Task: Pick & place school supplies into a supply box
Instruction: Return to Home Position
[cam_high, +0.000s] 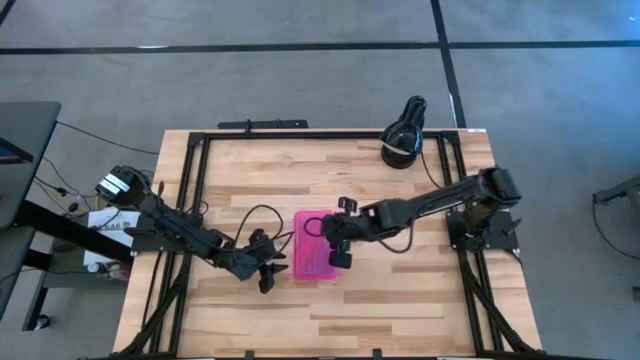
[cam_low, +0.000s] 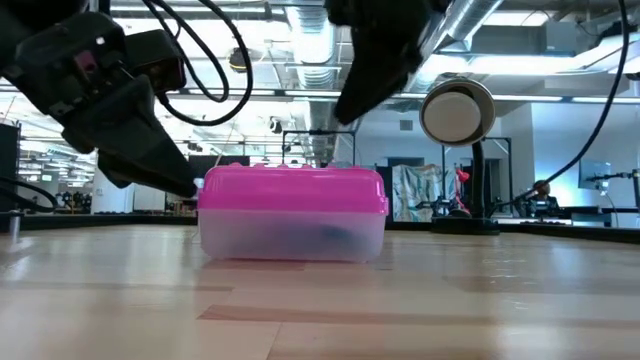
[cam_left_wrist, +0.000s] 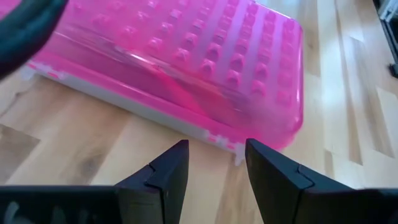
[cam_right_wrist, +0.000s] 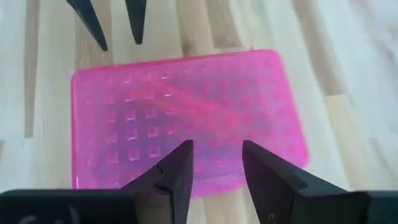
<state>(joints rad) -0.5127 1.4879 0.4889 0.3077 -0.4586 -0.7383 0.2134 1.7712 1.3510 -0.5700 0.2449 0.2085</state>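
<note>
The supply box (cam_high: 315, 245) lies shut on the table, its bright pink studded lid on a clear base (cam_low: 292, 240). Dim dark shapes show through the base (cam_low: 325, 235); no pen, pencil or scissors lies loose in view. My left gripper (cam_high: 266, 268) is open and low at the box's left long side. Its fingertips stand just short of the rim and a small latch tab (cam_left_wrist: 237, 150). My right gripper (cam_right_wrist: 216, 163) is open and hovers above the lid (cam_right_wrist: 186, 112), clear of it in the low view (cam_low: 352, 100).
A black round device (cam_high: 403, 140) stands at the table's far edge, right of the middle, and shows behind the box in the low view (cam_low: 457, 112). Black frame rails (cam_high: 190, 180) run along the table's sides. A cable loops (cam_high: 255, 215) just left of the box.
</note>
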